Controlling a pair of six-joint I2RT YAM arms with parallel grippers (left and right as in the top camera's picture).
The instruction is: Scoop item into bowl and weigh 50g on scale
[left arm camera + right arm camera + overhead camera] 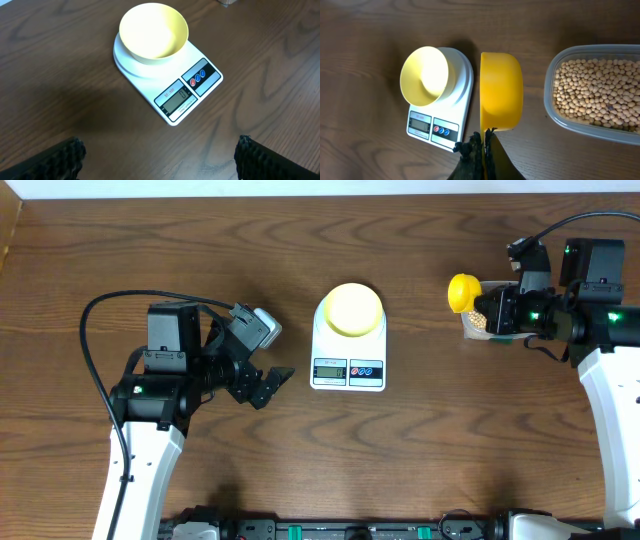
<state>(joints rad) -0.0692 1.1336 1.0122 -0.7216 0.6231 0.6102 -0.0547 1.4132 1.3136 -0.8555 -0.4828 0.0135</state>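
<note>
The right claw [484,145] pinches the yellow scoop [501,90] by its handle — beans [597,87] fill the clear tub [551,107] to one side of it, the bowl [424,76] sits on the scale [462,95] to the other. The left claw [160,159] gapes wide — scale ahead of it.

Pale-yellow bowl [153,31], white scale [150,92], tan beans [595,90], bright-yellow scoop [501,90].

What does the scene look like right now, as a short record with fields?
scale: white, bears only the bowl
bowl: pale yellow, empty
beans: in the clear tub, right of the scale
scoop: yellow, between scale and tub, contents not visible
right pincer: shut on the scoop
left pincer: open, holding nothing, left of the scale
</note>
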